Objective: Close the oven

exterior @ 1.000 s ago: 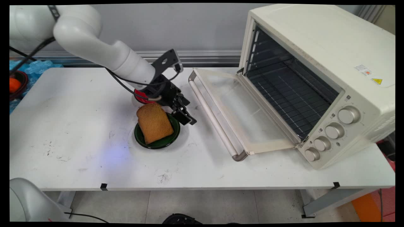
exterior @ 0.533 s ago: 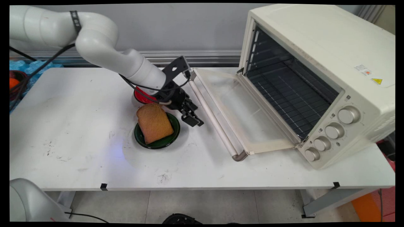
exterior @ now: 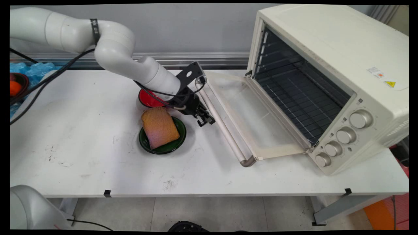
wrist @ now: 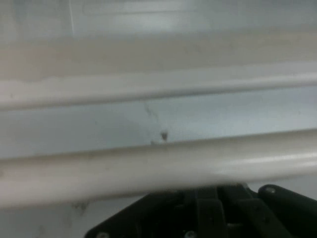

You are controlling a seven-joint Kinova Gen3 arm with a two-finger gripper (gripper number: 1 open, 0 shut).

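Note:
My gripper [exterior: 206, 122] hangs low over the table, shut and holding nothing, its tips just left of the handle bar [exterior: 225, 130] of the toaster oven's open door [exterior: 258, 117]. In the hand view the cream handle bar [wrist: 158, 168] runs across the picture right in front of the gripper [wrist: 208, 196], with the door's glass beyond it. A slice of brown toast [exterior: 160, 127] lies on a green plate [exterior: 169, 149] just left of the gripper. Behind the plate sits a red bowl [exterior: 148, 99], partly hidden by the arm.
The cream toaster oven [exterior: 326, 49] fills the right half of the table, with its racks showing and its door folded flat onto the table. A dark bowl with an orange thing [exterior: 14, 88] and blue packaging [exterior: 36, 69] sit off the table's left end. Black cables hang from the arm.
The gripper has moved right and slightly away from the plate, up to the door's handle bar. The toast, plate and oven door have not moved.

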